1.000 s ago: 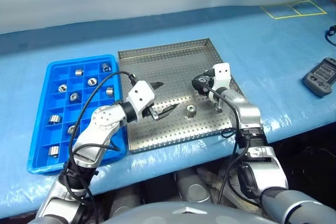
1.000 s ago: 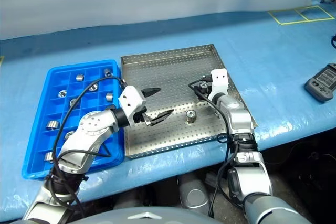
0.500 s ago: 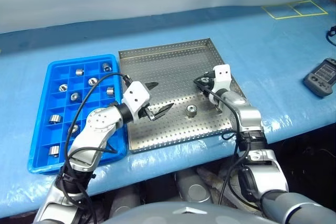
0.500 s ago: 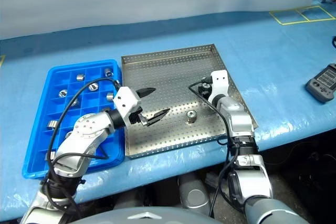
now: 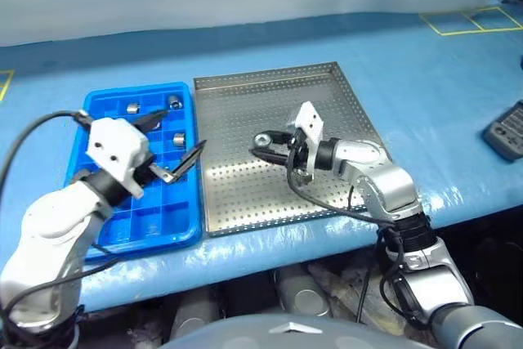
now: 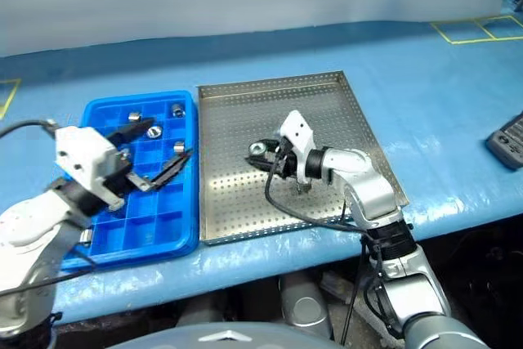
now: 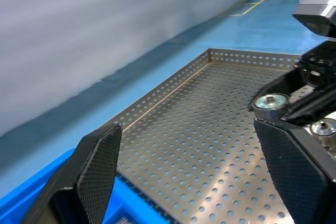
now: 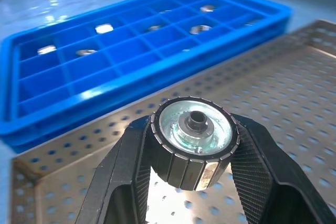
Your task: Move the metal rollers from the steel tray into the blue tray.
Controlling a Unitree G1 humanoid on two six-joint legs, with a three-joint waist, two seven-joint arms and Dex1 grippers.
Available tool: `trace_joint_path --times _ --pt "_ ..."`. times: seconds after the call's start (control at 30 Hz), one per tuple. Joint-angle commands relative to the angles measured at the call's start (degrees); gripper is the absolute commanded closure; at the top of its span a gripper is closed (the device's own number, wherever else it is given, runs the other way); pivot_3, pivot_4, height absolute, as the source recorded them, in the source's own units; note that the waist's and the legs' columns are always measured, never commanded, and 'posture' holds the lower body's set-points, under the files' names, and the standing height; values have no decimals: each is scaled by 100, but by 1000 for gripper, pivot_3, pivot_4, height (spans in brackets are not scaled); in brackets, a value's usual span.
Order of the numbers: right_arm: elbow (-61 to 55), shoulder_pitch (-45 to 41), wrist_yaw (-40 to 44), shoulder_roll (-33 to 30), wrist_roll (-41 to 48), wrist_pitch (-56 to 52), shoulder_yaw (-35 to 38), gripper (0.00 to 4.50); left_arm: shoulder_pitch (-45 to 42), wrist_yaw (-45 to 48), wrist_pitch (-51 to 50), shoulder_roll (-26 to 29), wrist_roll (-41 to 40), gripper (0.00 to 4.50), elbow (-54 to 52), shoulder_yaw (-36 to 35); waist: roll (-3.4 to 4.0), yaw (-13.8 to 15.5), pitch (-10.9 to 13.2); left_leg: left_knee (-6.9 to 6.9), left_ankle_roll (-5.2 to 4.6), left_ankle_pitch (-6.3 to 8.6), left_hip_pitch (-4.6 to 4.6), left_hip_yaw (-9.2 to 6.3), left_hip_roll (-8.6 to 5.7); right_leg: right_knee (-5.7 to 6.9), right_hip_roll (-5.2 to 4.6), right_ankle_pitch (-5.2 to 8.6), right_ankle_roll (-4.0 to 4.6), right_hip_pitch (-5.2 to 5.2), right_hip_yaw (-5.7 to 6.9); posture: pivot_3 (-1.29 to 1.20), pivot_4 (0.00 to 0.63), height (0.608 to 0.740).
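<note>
Carrying 1 roller (image 8: 191, 139) clamped in right gripper (image 5: 267, 145) above steel tray (image 5: 245, 194); several already in blue tray (image 5: 163, 218) beyond; left gripper (image 5: 167, 147) gaping, empty.

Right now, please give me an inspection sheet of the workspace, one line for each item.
Surface: table under a blue cover.
Job's things: steel tray; one roller in the right tool, one on the tray floor; blue tray beside it, several rollers in its far compartments.
Clutter: dark handheld device at the right edge.
Grippers: right tool shut on the roller above the steel tray; left tool open above the blue tray.
Cables: black cable at the right wrist.
Surroundings: yellow tape marks; pale wall behind.
</note>
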State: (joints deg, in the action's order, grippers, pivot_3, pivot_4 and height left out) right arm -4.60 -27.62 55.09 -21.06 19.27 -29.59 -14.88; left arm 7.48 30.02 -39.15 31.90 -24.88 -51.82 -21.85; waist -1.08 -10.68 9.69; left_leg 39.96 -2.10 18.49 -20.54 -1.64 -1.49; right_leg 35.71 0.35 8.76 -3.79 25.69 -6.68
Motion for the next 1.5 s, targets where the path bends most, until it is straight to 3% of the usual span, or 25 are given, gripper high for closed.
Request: trace_joint_path --times 0.03,0.23,0.5,0.8,1.37,1.5 --pt "182 -445 364 140 -29 378 -204 2684 431 -120 -169 59 -180 74 -607 -521 -3 111 1 0 1 0 0 -1 0 -1 -6 -5 9 0 1 27 150 740" --pt "1660 -1297 17 1075 -610 1529 -407 2684 1659 -672 -456 -248 249 74 -774 -388 -3 522 2 0 21 -4 0 -33 4 5 -7 7 34 -2 38 124 150 740" --pt "2873 -1886 115 2077 -850 1867 -623 2684 1963 -1099 -459 -502 474 74 -764 65 1 992 3 -15 64 -9 -15 -122 3 10 -29 36 86 -7 124 157 150 740" --pt "4342 -2292 -318 2818 -1444 2346 -714 2684 1574 -1298 -509 -473 635 74 -538 804 4 1033 4 -69 147 -55 -14 -216 -2 20 -36 66 138 -13 228 157 150 740" --pt "5698 -2853 -703 3113 -1480 2556 -24 2684 1298 -1305 -529 -438 690 74 -386 1131 15 1015 6 -96 178 -74 -12 -293 2 29 -8 81 178 -23 292 138 150 740" --pt "5620 -2836 -813 3124 -1475 2708 63 1400 1282 -1296 -522 -429 689 74 -371 1132 16 1010 6 -96 184 -78 -12 -296 3 30 -7 81 179 -22 295 136 150 740"
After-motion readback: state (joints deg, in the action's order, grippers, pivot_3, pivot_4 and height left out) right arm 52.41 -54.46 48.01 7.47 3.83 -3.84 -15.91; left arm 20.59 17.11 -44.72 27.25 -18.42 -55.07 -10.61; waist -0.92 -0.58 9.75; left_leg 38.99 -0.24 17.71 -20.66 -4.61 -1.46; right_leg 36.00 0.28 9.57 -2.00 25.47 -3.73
